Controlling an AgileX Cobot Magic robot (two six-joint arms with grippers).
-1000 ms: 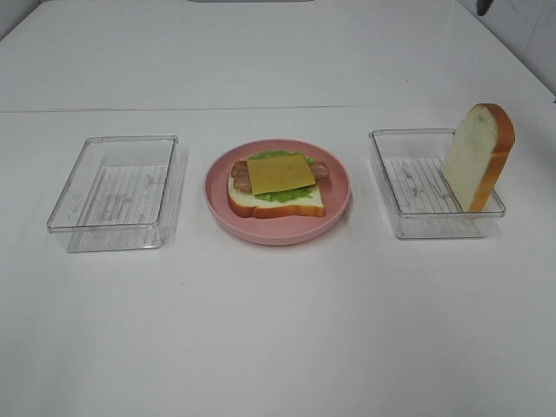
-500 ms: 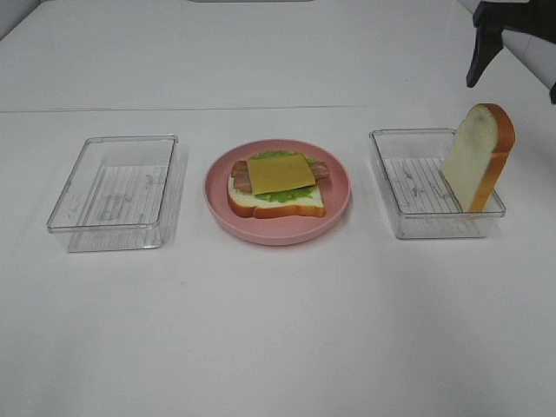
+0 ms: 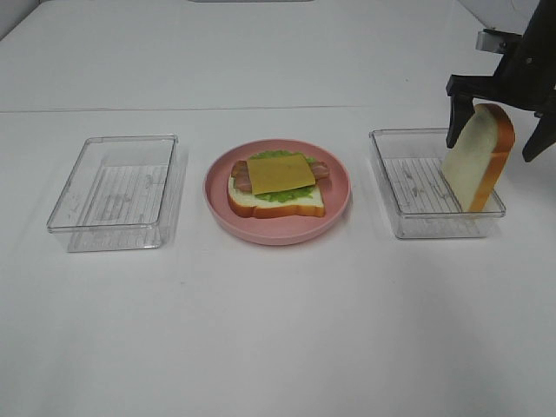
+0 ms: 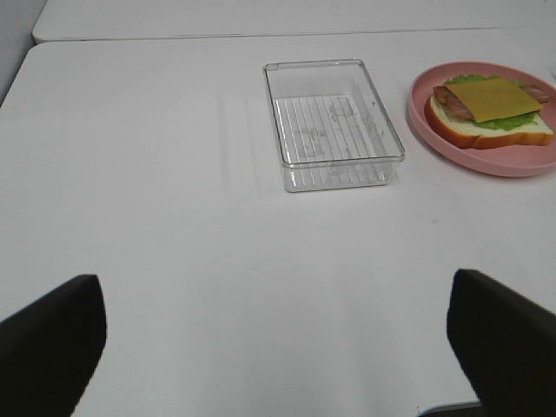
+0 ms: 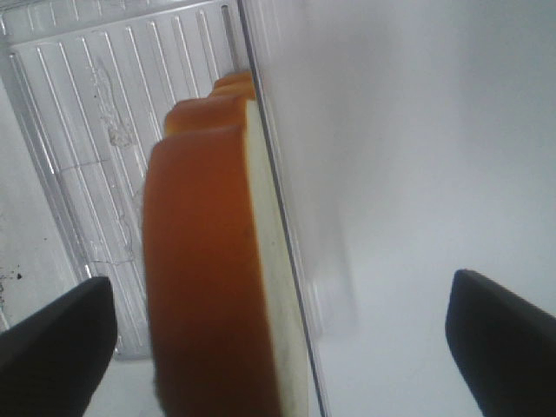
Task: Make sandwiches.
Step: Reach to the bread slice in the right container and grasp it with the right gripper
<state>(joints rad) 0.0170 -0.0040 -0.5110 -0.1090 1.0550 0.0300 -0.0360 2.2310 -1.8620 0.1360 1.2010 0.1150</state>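
Exterior high view: a pink plate sits mid-table. On it is the open stack: bottom bread slice, lettuce, bacon strips, cheese square uppermost. A clear left tray lies at 9 o'clock from the plate and a clear right tray at 3 o'clock, both just beside the plate and not touching it. The second bread slice stands on edge at the 3 o'clock end of the right tray, tilted, with its top well above the rim. The right gripper straddles the top of that slice, 1 finger at its 9 o'clock side and 1 at its 3 o'clock side, jaws spread wide. From this view I cannot tell whether either finger touches the slice. The right wrist view settles that: both dark fingertips sit well clear of the slice, which lies between them. It also shows the orange-brown crust edge-on, the slice lying along the tray wall, and the ribbed tray floor. It shows neither the plate nor the stack. The left gripper appears only in the left wrist view, with its 2 fingertips far apart, gripping nothing, over bare table. The left tray lies ahead of it and part of the plate with the stack lies to the right of that.
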